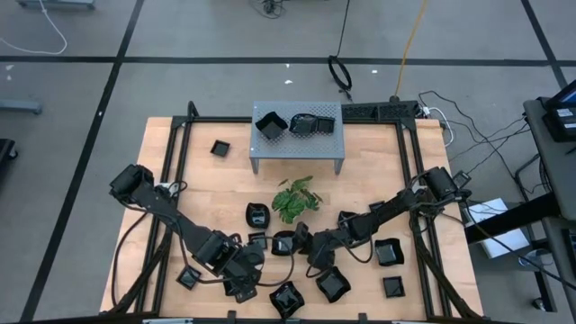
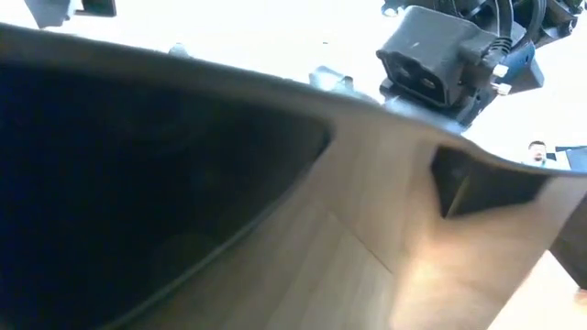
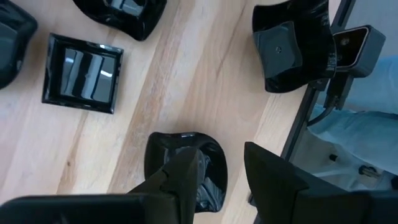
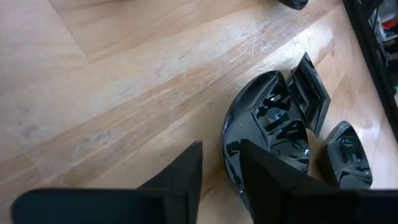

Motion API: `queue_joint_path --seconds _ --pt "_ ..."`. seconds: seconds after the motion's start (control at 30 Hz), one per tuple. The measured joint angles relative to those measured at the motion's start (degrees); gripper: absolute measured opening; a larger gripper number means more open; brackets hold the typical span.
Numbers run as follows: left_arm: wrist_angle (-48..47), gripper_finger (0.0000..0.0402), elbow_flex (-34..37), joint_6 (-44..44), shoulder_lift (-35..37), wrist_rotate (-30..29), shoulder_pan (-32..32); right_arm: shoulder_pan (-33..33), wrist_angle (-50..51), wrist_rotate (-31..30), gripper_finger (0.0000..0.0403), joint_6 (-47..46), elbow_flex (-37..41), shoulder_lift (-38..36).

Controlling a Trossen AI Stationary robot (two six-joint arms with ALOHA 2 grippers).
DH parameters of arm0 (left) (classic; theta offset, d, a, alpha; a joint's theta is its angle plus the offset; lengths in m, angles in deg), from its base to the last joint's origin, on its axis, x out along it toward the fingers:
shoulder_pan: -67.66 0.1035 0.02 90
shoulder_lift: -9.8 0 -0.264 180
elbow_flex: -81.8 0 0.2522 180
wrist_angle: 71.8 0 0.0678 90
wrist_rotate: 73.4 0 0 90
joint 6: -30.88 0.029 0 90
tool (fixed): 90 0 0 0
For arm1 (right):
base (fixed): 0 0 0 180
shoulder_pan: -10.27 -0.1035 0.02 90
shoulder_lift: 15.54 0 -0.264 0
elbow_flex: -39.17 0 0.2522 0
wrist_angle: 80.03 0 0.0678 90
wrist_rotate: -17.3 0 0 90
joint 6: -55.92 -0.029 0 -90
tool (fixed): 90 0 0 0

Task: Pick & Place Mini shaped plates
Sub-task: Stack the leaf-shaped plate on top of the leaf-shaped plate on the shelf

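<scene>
Several mini shaped plates, small glossy black dishes, lie scattered on the wooden table (image 1: 225, 198); others rest on a grey stand (image 1: 297, 148). My right gripper (image 4: 221, 180) stands at a rounded plate (image 4: 267, 130) near the table's middle. One finger is over the plate's hollow and the other is outside its rim. My left gripper (image 3: 221, 180) hovers open at the near left over a rounded plate (image 3: 186, 165), one finger above the plate and the other beside it. My right gripper stands astride the rounded plate's right rim, coming in slanting downward. A strip of wood shows between the outer finger (image 4: 183, 171) and the rim. Whether the inner finger touches the plate, I cannot tell. The plate lies flat on the table.
A green plant (image 1: 295, 198) stands in front of the stand. More plates lie close by: a square one (image 3: 82, 73), one at the table's frame (image 3: 289, 46), and others at the near right (image 1: 389, 252). A dark dish close to the lens fills the low view (image 2: 138, 202).
</scene>
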Motion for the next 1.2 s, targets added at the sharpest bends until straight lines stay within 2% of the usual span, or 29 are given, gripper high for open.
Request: queue_joint_path --seconds 0.23,0.33,0.47,0.7,0.93,1.07,1.2 --pt "0.0 0.0131 0.0 0.0 0.0 -1.0 0.0 0.0 0.0 -0.9 0.0026 -0.6 0.0 0.0" --pt "0.0 0.0131 0.0 -0.3 0.0 -1.0 0.0 0.4 0.0 -2.0 0.0005 -4.1 0.0 0.0" --pt "0.0 0.0131 0.0 -0.4 0.0 -1.0 0.0 0.9 0.0 -2.9 0.0002 -7.3 0.0 0.0" --pt "0.0 0.0131 0.0 -0.4 0.0 -1.0 0.0 0.8 0.1 -2.9 0.0 -7.1 0.0 -1.8" --pt "0.0 0.0131 0.0 -0.5 0.0 -1.0 -0.3 0.9 7.2 -2.4 0.0 -7.0 0.1 -8.7" --pt "0.0 0.0131 0.0 -0.5 0.0 -1.0 -0.3 2.2 12.4 3.6 0.0 -9.4 0.1 -14.8" --pt "0.0 0.0131 0.0 -0.5 0.0 -1.0 -0.3 4.8 14.8 13.6 0.0 -18.6 0.1 -22.1"
